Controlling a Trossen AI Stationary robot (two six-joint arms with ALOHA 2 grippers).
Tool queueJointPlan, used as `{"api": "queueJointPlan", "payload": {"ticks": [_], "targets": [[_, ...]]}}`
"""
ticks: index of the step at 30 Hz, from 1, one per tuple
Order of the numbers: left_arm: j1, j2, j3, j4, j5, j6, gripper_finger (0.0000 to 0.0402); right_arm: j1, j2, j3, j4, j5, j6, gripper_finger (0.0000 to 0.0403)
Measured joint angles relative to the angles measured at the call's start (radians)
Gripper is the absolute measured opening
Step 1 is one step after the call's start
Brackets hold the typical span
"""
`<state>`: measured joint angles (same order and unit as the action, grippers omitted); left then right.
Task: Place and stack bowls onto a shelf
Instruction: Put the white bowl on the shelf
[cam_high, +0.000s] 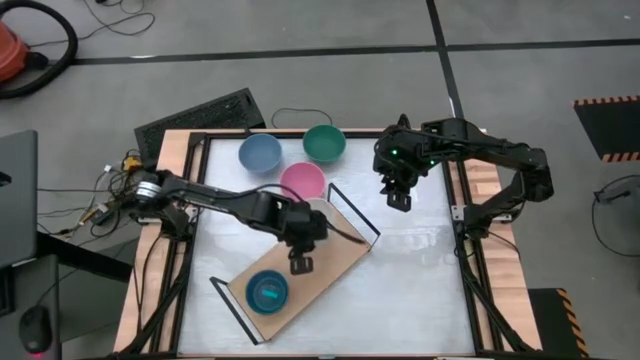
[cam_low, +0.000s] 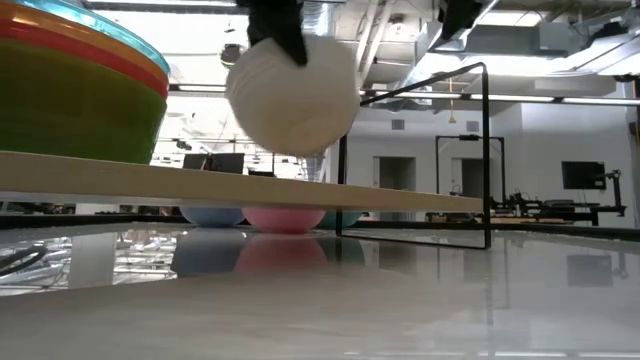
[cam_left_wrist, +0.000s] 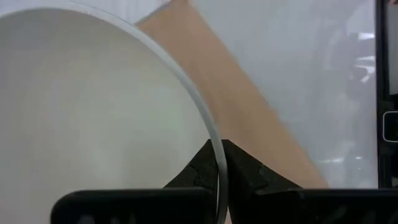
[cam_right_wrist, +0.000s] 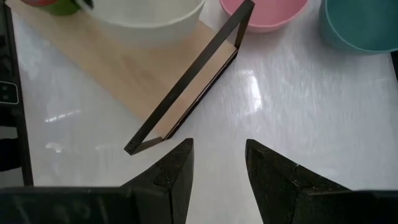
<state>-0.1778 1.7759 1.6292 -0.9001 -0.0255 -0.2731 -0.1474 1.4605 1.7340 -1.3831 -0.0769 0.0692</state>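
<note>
My left gripper (cam_high: 300, 258) is shut on the cream bowl (cam_low: 292, 95), which hangs tilted above the light-wood shelf (cam_high: 330, 270). The bowl's inside fills the left half of the left wrist view (cam_left_wrist: 93, 112). A stack of small bowls (cam_high: 268, 292), cyan on top, sits on the shelf's near-left end and also shows in the low view (cam_low: 70, 90). The blue bowl (cam_high: 260, 153), the teal bowl (cam_high: 324, 143) and the pink bowl (cam_high: 302, 181) stand on the table behind the shelf. My right gripper (cam_right_wrist: 217, 168) is open and empty, right of the shelf's far end (cam_high: 398, 198). My left gripper pinches the cream bowl's rim (cam_left_wrist: 219, 163), one finger inside the bowl and one outside. The fingers come from above, pointing down (cam_low: 290, 40). The bowl hangs below them, tilted and lifted clear of the shelf board (cam_low: 240, 185).
Black wire loop frames stand at both short ends of the shelf, one near my right gripper (cam_right_wrist: 186, 87) and one at the near-left end (cam_high: 232, 305). A dark keyboard-like object (cam_high: 200, 118) lies beyond the table's far-left corner.
</note>
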Motion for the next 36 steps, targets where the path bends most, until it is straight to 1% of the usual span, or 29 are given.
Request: {"api": "queueJointPlan", "payload": {"ticks": [4,8,12,15,26,33,36], "targets": [[-0.019,0.049,0.057,-0.054,0.000,0.026,0.0000,0.000,0.000,0.000,0.006,0.000,0.000,0.0171],[-0.037,0.074,0.040,-0.032,0.070,0.025,0.0000,0.000,0.000,0.000,0.006,0.000,0.001,0.0171],[-0.050,0.095,0.037,-0.020,0.101,0.011,0.0000,0.000,0.000,0.000,0.007,0.000,0.001,0.0171],[-0.058,0.108,0.037,0.016,0.101,0.002,0.0000,0.002,0.000,0.000,0.016,-0.001,0.010,0.0171],[-0.077,0.126,0.036,0.015,0.097,0.004,0.0000,0.003,0.000,0.000,0.034,-0.004,0.028,0.0171],[-0.085,0.155,0.035,0.025,0.166,-0.001,0.0000,0.003,0.000,0.000,0.031,-0.005,0.036,0.0171],[-0.085,0.155,0.035,0.031,0.162,-0.001,0.0000,0.003,0.000,0.000,0.030,-0.005,0.055,0.0171]]}}
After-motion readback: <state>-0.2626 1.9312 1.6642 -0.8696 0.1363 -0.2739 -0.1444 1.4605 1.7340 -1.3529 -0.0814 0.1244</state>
